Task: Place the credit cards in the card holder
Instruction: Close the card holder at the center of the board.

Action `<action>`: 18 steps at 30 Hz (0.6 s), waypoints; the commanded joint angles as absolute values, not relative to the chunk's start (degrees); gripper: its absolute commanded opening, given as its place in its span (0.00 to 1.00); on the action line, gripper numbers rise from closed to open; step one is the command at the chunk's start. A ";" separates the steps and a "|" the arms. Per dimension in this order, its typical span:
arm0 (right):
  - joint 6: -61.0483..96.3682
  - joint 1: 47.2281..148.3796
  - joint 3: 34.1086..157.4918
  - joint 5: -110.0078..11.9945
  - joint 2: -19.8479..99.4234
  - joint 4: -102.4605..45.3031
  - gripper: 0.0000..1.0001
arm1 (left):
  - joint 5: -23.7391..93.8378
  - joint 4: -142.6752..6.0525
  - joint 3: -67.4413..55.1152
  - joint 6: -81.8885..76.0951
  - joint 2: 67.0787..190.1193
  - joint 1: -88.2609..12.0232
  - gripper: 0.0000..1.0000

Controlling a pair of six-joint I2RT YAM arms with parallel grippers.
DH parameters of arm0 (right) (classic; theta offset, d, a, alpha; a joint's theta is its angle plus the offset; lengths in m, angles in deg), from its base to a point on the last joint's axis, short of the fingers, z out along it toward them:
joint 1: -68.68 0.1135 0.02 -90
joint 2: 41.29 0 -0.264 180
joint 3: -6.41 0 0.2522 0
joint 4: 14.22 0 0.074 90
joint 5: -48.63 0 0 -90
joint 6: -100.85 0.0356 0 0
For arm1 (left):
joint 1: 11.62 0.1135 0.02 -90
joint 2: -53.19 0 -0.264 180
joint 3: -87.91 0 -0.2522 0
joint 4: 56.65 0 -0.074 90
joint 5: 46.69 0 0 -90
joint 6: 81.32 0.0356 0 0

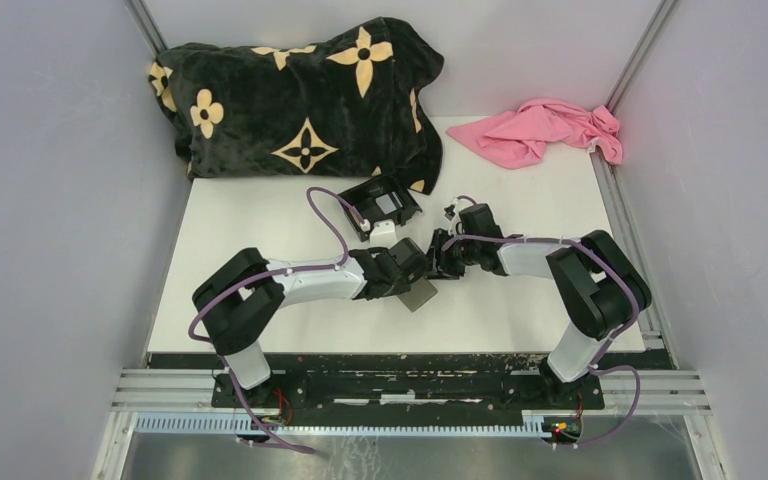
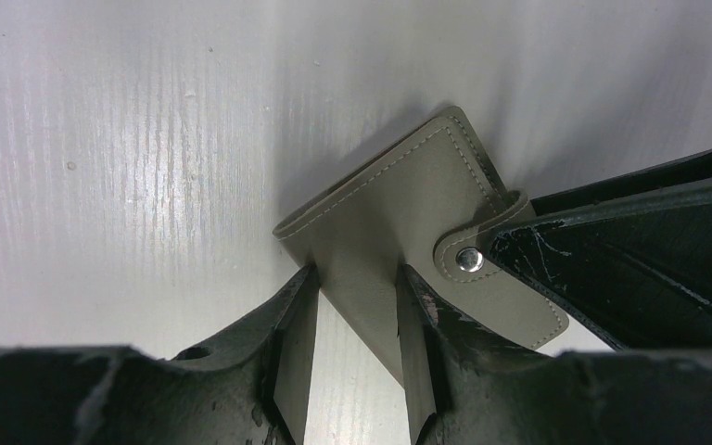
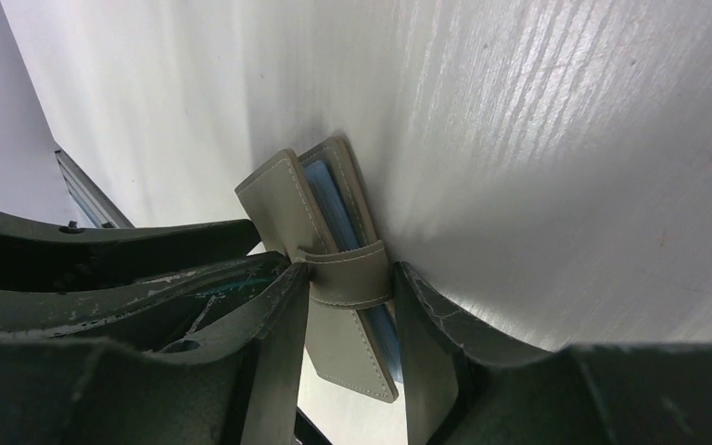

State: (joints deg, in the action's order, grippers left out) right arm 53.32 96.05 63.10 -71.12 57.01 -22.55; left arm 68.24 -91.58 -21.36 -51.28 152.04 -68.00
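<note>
The grey card holder [image 1: 421, 294] is held just above the table between both grippers. My left gripper [image 2: 357, 280] is shut across its folded body [image 2: 394, 199], just below the snap of the clasp tab [image 2: 469, 259]. My right gripper [image 3: 352, 278] is shut on the card holder's edge at the tab strap [image 3: 357, 275], with one leaf [image 3: 278, 199] splayed out. A blue layer [image 3: 323, 197] shows between the leaves. A silvery credit card [image 1: 389, 204] lies in the black box [image 1: 365, 200] behind.
A black pillow with tan flowers [image 1: 300, 95] fills the back left. A pink cloth [image 1: 545, 130] lies at the back right corner. Grey walls close in both sides, and the metal rail [image 1: 410, 385] runs along the near edge.
</note>
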 commanded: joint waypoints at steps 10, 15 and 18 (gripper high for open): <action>49.22 100.91 62.87 -70.68 57.50 -31.63 0.45 | 66.95 -91.10 -21.53 -49.02 155.50 -68.23 0.43; 48.37 101.12 62.80 -70.42 56.87 -32.95 0.45 | 67.21 -91.23 -21.64 -48.82 155.35 -68.25 0.43; 48.16 101.12 62.71 -70.45 55.84 -34.00 0.45 | 67.30 -91.25 -21.89 -48.81 155.42 -68.26 0.43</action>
